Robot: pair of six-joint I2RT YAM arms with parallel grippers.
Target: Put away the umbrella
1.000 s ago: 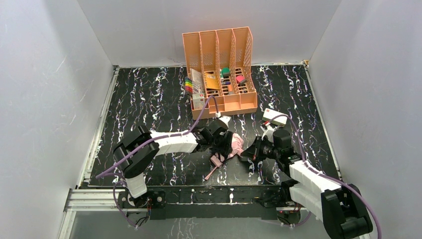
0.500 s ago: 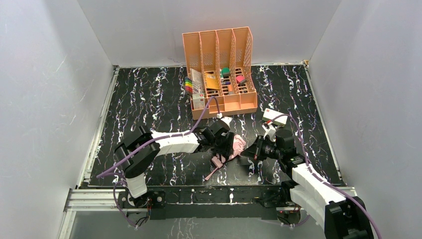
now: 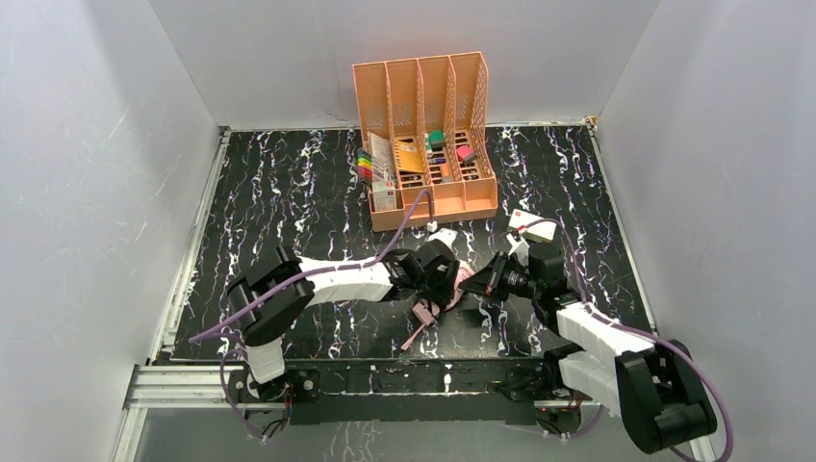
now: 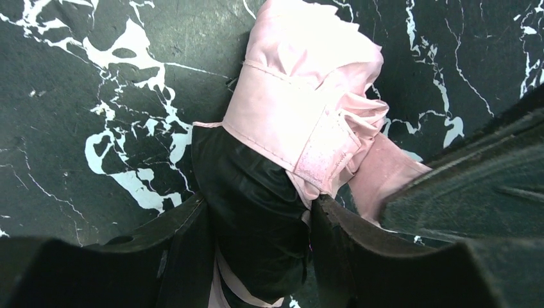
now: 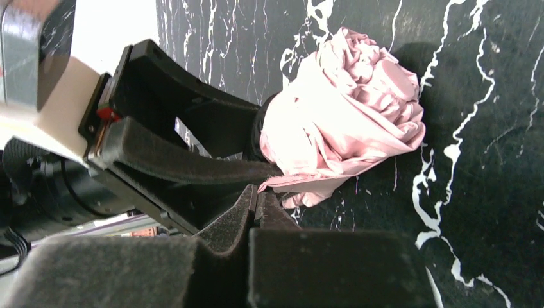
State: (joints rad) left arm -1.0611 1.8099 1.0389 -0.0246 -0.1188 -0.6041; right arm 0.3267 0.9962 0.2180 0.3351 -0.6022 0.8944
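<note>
The umbrella lies folded on the black marbled table near the front middle, pale pink fabric bunched over black. Its pink strap trails toward the near edge. My left gripper is shut on it; in the left wrist view the fingers press either side of the black folded part, below the pink band. My right gripper comes in from the right. In the right wrist view its jaws are closed together on the drawn-out corner of the pink fabric.
An orange desk organiser with several upright slots and small coloured items stands at the back middle. A small white box lies right of it, behind my right arm. Grey walls enclose the table on three sides.
My right gripper has risen slightly and turned a little beside the umbrella. My left gripper and the umbrella have shifted slightly right and toward the near edge.
</note>
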